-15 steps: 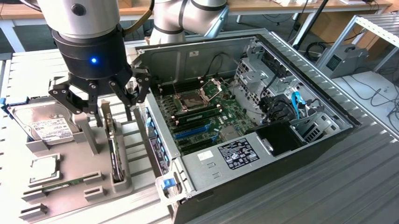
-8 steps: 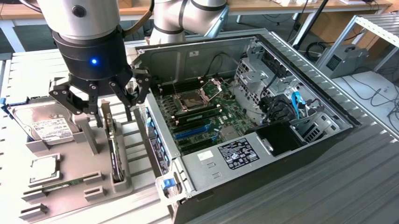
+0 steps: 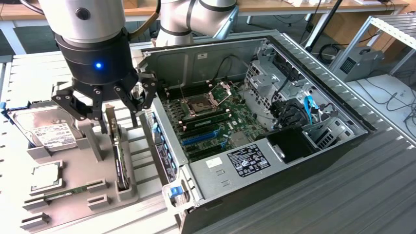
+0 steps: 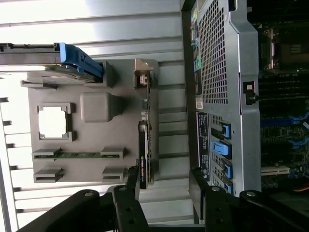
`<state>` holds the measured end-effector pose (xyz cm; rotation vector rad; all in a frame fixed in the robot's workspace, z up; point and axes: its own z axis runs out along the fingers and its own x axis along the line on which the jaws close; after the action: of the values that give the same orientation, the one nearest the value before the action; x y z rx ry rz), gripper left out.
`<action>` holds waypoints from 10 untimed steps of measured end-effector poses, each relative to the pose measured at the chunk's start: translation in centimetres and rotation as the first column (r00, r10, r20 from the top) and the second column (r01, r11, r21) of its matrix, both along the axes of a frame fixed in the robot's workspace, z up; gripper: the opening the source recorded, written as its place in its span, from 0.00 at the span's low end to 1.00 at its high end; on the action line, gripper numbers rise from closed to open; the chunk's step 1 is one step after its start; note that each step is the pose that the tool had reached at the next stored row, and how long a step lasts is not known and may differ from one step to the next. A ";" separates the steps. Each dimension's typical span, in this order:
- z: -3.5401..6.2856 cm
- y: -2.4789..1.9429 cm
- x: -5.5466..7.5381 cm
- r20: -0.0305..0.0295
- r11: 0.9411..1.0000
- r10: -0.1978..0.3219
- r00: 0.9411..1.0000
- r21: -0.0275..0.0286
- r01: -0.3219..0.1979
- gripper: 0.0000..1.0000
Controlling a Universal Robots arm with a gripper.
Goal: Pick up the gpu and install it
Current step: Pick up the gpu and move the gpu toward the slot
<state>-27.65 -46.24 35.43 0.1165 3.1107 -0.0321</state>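
The open end effector (image 3: 109, 113) hovers just above the gpu (image 3: 119, 153), standing on edge in the gray holder (image 3: 75, 170) at its edge beside the computer case (image 3: 188, 61); a good grasp, I judge, needs the end effector centred astride the gpu's upper edge.

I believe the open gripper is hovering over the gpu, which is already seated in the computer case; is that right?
Not quite: the exterior view shows the gpu standing on edge in the grey holder beside the computer case, not seated in it. The open gripper does hover over it.
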 end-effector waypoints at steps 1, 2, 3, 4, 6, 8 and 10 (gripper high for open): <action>-0.02 0.00 0.0 0.000 1.000 0.000 1.000 0.000 0.000 0.54; -0.03 0.00 0.0 0.000 1.000 0.000 1.000 0.000 0.000 0.54; -0.04 0.00 0.0 0.000 1.000 0.000 1.000 0.000 0.000 0.54; -0.06 0.00 0.0 0.000 1.000 0.000 1.000 0.000 0.000 0.54; -0.10 0.00 0.0 0.000 1.000 0.000 1.000 0.000 0.000 0.54; -0.14 0.00 0.0 0.000 1.000 0.000 1.000 0.000 0.000 0.54; -0.19 0.00 0.0 0.000 1.000 0.000 1.000 0.000 0.000 0.54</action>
<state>-27.64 -46.24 35.24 0.1165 3.1107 -0.0320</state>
